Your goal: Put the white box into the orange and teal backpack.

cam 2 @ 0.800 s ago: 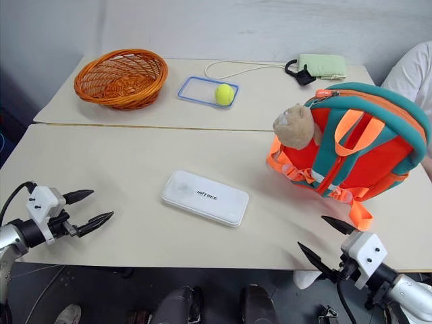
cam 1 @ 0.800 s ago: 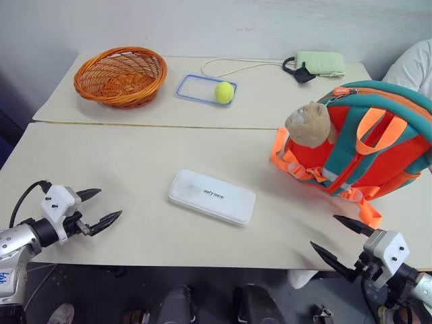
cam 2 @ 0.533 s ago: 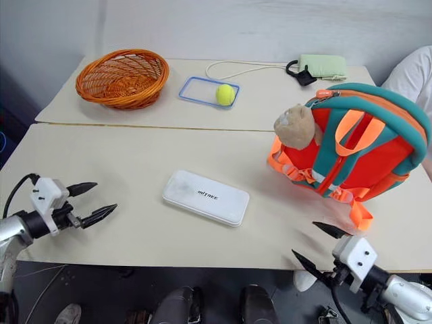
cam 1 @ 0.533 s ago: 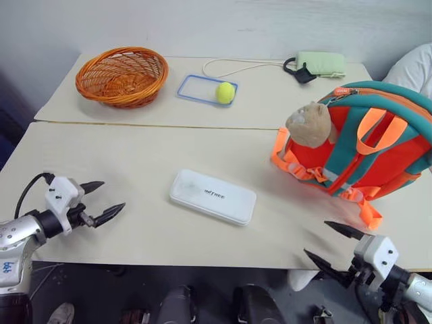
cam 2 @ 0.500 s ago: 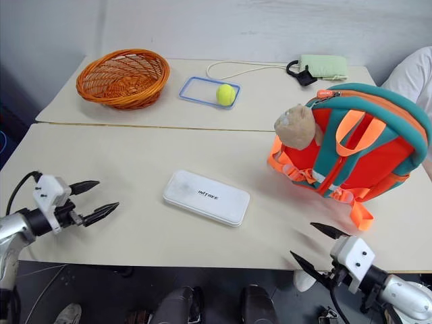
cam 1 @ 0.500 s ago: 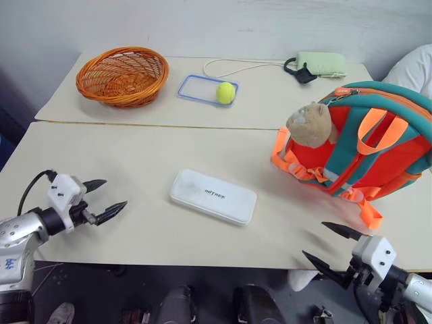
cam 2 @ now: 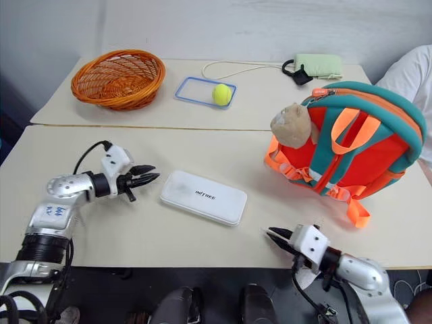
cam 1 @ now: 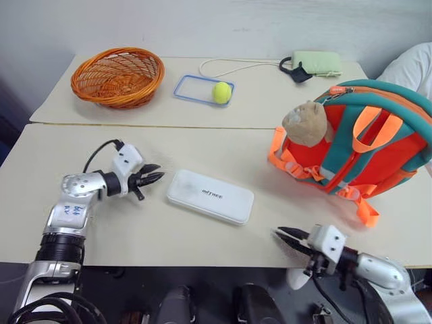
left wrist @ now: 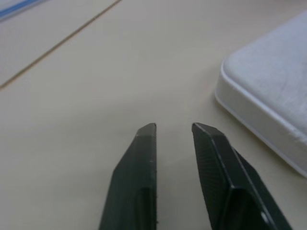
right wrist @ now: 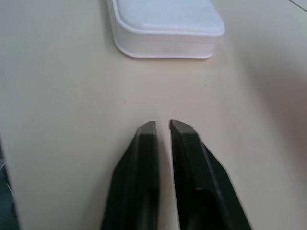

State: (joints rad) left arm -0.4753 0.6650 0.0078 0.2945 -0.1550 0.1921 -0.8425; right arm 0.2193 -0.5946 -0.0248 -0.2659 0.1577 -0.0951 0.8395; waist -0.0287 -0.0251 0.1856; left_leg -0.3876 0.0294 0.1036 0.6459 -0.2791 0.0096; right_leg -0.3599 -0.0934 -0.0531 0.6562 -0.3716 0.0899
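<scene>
White box [cam 1: 210, 196] flat on cream bench [cam 1: 169, 236], mid-front, lid up, dark lettering showing. Orange and teal backpack [cam 1: 364, 145] upright at right side of bench, well apart from box, tan plush toy [cam 1: 308, 123] hanging on its near face. Left end effector [cam 1: 150, 177] just beside box's left end, not touching, fingers narrowly parted, holding nothing. Right end effector [cam 1: 285, 234] low at front edge, near box's right corner, fingers almost pressed together, empty. Wicker basket [cam 1: 118, 75], blue-rimmed tray [cam 1: 196, 89] with yellow ball [cam 1: 221, 92] at far side.
</scene>
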